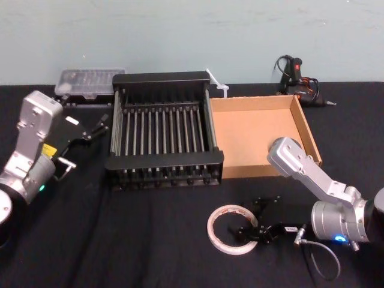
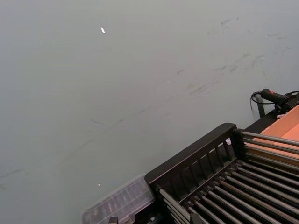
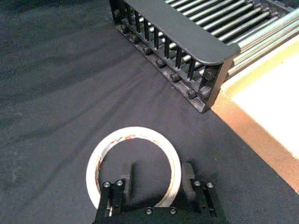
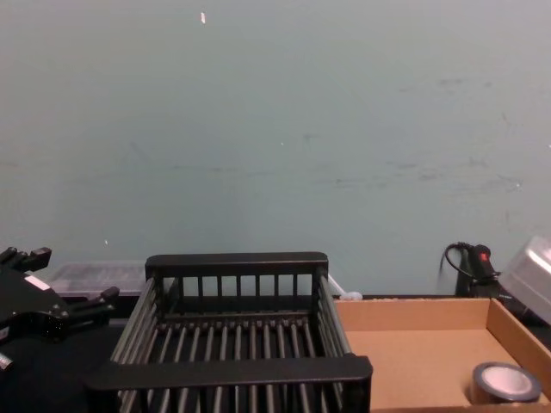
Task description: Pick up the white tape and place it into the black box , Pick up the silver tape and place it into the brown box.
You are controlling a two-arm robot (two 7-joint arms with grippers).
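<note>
Rim of the white tape (image 3: 135,132) was straddled by the right gripper (image 3: 157,168), spread wide, one finger inside; left gripper (image 1: 93,129) was parked way off.

**Right arm reaching low, left arm idle at the side**

The right arm bends at its elbow and slopes down to the wrist. The right gripper (image 1: 251,227) sits low, pointing to the robot's left, its fingers (image 3: 125,177) parted wide. The left gripper (image 1: 96,127) hangs raised, fingers apart.
</note>
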